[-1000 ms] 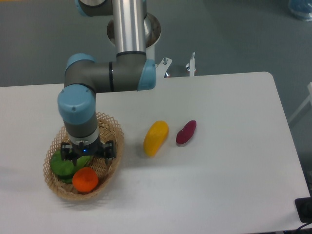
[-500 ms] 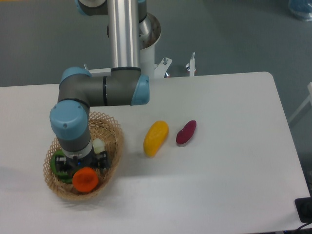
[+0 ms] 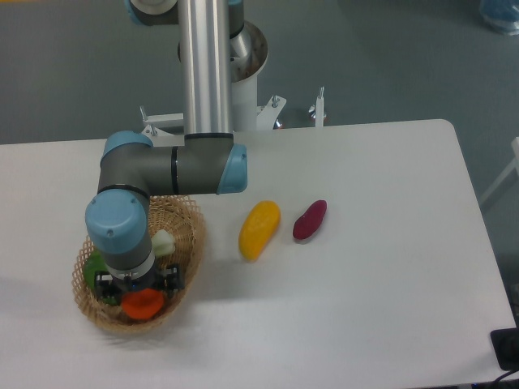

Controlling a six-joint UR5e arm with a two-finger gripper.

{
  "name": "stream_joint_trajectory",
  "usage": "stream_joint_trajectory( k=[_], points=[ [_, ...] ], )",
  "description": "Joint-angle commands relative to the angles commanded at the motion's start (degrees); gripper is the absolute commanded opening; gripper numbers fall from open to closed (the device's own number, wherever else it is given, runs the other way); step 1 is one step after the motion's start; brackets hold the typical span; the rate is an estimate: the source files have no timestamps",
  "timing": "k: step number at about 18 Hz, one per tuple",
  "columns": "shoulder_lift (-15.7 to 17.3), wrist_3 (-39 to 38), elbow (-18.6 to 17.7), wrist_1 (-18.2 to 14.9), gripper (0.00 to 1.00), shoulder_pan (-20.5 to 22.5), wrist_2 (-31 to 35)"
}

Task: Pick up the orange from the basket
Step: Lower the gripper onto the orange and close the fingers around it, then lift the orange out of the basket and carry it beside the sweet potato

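The grey and pale-blue arm [image 3: 174, 166] drops straight from its upright silver column, elbows left, then points its wrist straight down into the oval tan woven wicker basket [image 3: 186, 243] at the left of the white table [image 3: 365, 284]. The black two-finger gripper [image 3: 139, 293] sits right over the small round bright orange fruit [image 3: 143, 305], which lies in the basket's near part; the wrist hides the jaws, so I cannot tell whether they pinch it. A green fruit [image 3: 94, 265] and a pale one [image 3: 164, 241] lie beside it. A yellow mango-shaped fruit [image 3: 259, 229] and a dark red one [image 3: 309, 220] rest close together on the table.
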Motion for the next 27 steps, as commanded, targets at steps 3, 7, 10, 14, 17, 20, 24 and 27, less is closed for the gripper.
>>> stream_joint_trajectory(
  k=[3,7,10,14,17,20,24,27],
  points=[
    [-0.1,-0.1,0.0,0.0,1.0,0.0,-0.1],
    [-0.1,-0.3,0.2,0.0,0.82,-0.2,-0.1],
    [0.0,-0.4,0.5,-0.1,0.65,-0.2,-0.2],
    [0.9,-0.3,2.0,-0.2,0.63,0.0,-0.8],
    [3.2,0.3,2.4,-0.2,0.64,1.0,-0.9],
    [4.9,0.6,2.3,-0.3,0.64,3.0,-0.4],
    [7.3,2.6,2.1,-0.2,0.64,7.3,-0.2],
    [7.8,6.6,1.5,-0.3,0.64,12.5,-0.2]
  ],
)
